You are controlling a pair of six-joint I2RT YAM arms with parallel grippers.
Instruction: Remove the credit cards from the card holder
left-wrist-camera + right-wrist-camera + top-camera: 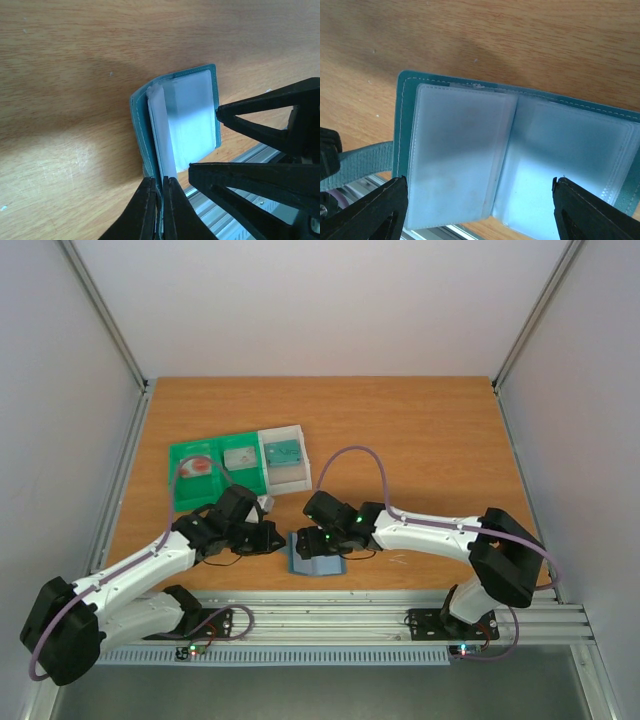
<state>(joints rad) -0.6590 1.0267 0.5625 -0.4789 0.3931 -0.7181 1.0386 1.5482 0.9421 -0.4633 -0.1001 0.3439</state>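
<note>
The blue-grey card holder lies open near the table's front edge. My left gripper is shut just off its left edge; in the left wrist view the gripper pinches the teal strap that runs out from that edge. My right gripper hovers over the holder, and in its own view this gripper has its jaws wide open and empty, one on each side of the sleeves. No card shows in the frosted pockets. A teal-green card and a grey card lie in the tray.
A green tray with a white bin stands at the back left, with a reddish item in it. The metal rail runs along the front edge, just below the holder. The holder's strap trails to the left.
</note>
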